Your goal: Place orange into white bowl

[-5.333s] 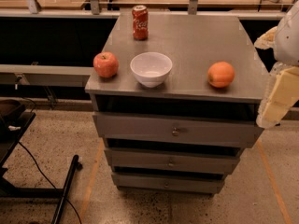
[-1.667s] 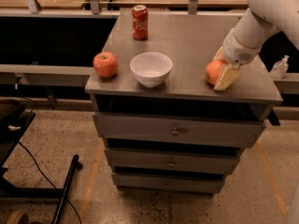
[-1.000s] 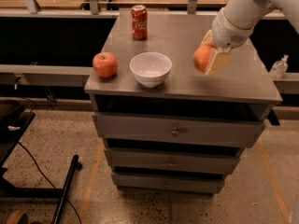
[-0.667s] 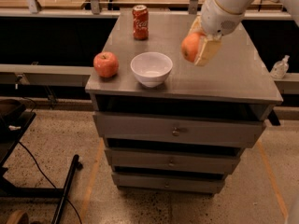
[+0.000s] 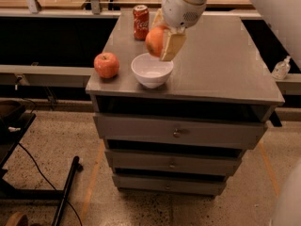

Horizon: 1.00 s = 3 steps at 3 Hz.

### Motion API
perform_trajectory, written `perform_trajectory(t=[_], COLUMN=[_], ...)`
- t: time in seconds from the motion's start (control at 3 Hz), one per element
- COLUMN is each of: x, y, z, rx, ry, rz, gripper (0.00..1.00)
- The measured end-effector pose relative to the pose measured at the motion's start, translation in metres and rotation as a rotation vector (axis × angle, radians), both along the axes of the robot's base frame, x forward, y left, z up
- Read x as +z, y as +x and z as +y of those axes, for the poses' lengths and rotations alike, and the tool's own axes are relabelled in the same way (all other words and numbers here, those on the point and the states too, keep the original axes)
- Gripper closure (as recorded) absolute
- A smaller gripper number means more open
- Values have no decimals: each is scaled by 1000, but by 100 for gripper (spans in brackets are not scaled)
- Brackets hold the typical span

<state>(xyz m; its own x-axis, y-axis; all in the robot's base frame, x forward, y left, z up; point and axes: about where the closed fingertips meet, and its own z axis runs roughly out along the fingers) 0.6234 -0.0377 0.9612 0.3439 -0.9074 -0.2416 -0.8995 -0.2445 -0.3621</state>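
Clamps orange in gripper, hovering over bowl. Risks clipping the rim, bouncing out toward apple, if released off-centre.

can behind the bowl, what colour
Red can, camera view; pincer holds orange over the white bowl.

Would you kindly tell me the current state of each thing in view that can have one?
tool: shut on the orange, raised over the white bowl.
orange: held, off the surface, not yet in the bowl.
white bowl: upright, empty.
apple: resting left of the bowl.
soda can: upright, behind the bowl.
cabinet drawers: all shut.
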Motion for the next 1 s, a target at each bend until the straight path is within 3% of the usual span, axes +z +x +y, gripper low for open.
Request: perform_trajectory(t=[0.33, 0.67, 1.0], x=[-11, -22, -23], y=[-1, 1, 2], z=[28, 42, 44], rx=[32, 37, 39], ry=[1, -5, -4], rz=[6, 7, 8], gripper=[83, 59, 28])
